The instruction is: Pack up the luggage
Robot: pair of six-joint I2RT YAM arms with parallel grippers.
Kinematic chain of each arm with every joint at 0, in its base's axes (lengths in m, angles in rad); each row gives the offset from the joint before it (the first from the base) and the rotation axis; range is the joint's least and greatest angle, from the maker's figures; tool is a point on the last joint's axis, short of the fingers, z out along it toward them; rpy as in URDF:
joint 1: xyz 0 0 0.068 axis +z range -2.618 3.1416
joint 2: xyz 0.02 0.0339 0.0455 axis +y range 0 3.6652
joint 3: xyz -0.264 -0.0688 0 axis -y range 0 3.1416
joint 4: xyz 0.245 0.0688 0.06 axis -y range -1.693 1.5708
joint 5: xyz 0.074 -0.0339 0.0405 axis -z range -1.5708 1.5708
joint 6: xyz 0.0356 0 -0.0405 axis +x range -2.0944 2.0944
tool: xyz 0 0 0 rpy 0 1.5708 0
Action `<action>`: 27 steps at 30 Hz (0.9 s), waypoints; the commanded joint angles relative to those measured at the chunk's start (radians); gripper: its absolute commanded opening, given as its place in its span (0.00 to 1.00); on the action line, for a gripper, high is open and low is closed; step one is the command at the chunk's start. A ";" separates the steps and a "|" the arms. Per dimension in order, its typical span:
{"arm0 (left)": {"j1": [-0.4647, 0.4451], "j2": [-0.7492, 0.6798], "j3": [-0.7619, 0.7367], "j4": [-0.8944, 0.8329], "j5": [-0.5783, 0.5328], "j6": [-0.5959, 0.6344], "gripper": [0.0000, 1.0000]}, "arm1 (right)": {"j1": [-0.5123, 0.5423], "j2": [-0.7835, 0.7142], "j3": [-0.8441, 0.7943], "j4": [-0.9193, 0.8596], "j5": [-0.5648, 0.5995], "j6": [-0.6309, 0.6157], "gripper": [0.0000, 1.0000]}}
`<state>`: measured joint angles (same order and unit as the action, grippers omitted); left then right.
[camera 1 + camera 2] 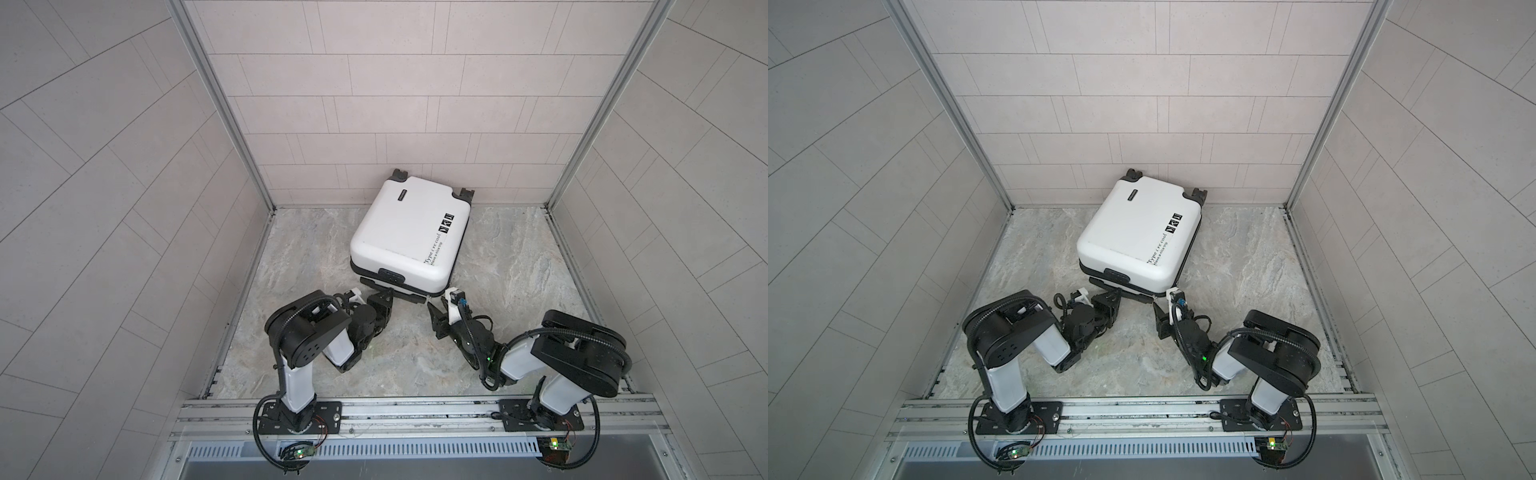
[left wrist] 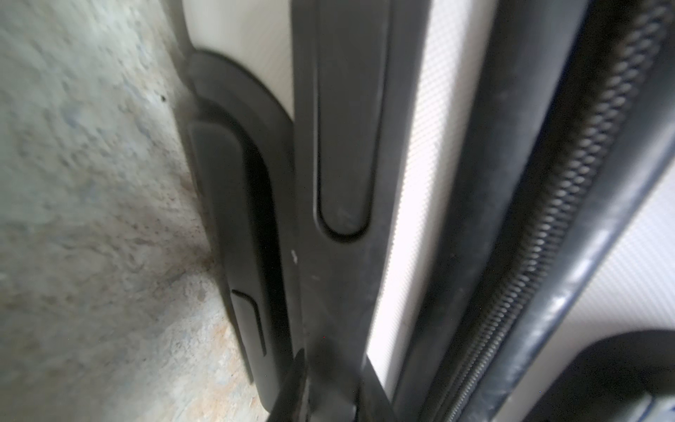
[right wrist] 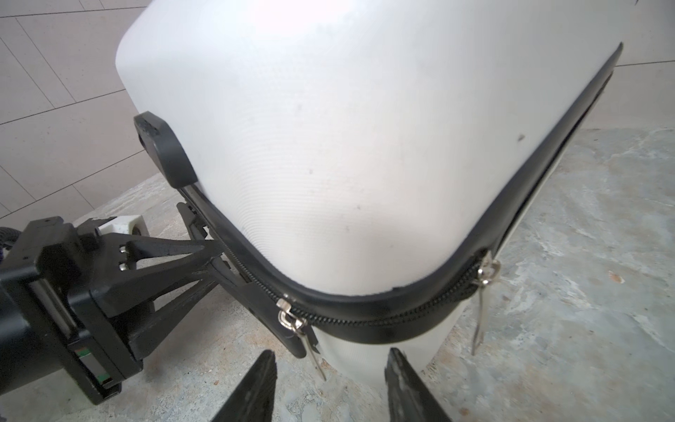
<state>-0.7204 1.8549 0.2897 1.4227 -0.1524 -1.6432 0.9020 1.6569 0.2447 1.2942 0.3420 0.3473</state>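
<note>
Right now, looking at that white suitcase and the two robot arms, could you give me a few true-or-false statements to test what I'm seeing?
1. The small white hard-shell suitcase lies flat on the grey marbled floor. True.
2. Its lid stands wide open. False: the lid is down on the base.
3. Two silver metal zipper pulls hang at its near corner. True.
4. The right gripper is clamped on a pull. False: its jaws are apart and hold nothing.
5. The left gripper is closed on the suitcase's black handle. True.
</note>
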 commanded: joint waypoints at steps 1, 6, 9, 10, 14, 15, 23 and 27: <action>-0.014 -0.006 -0.014 -0.082 0.061 0.010 0.12 | -0.020 0.063 0.002 0.102 -0.052 -0.032 0.46; -0.014 -0.003 -0.016 -0.081 0.065 0.007 0.12 | -0.041 0.098 0.016 0.126 -0.112 -0.030 0.44; -0.014 -0.002 -0.017 -0.082 0.066 0.007 0.11 | -0.052 0.098 0.021 0.126 -0.111 -0.033 0.42; -0.014 -0.002 -0.017 -0.082 0.067 0.007 0.11 | -0.057 0.099 0.023 0.126 -0.123 -0.033 0.41; -0.013 0.000 -0.017 -0.082 0.069 0.007 0.11 | -0.063 0.099 0.040 0.126 -0.167 -0.046 0.38; -0.014 0.000 -0.018 -0.082 0.069 0.006 0.11 | -0.063 0.101 0.041 0.127 -0.166 -0.045 0.38; -0.013 0.001 -0.018 -0.082 0.071 0.008 0.11 | -0.069 0.108 0.064 0.126 -0.187 -0.035 0.33; -0.013 0.001 -0.023 -0.082 0.072 0.008 0.11 | -0.084 0.118 0.071 0.126 -0.165 -0.012 0.31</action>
<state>-0.7200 1.8549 0.2893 1.4231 -0.1505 -1.6451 0.8413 1.7615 0.2955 1.3853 0.1368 0.3222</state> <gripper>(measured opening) 0.194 0.309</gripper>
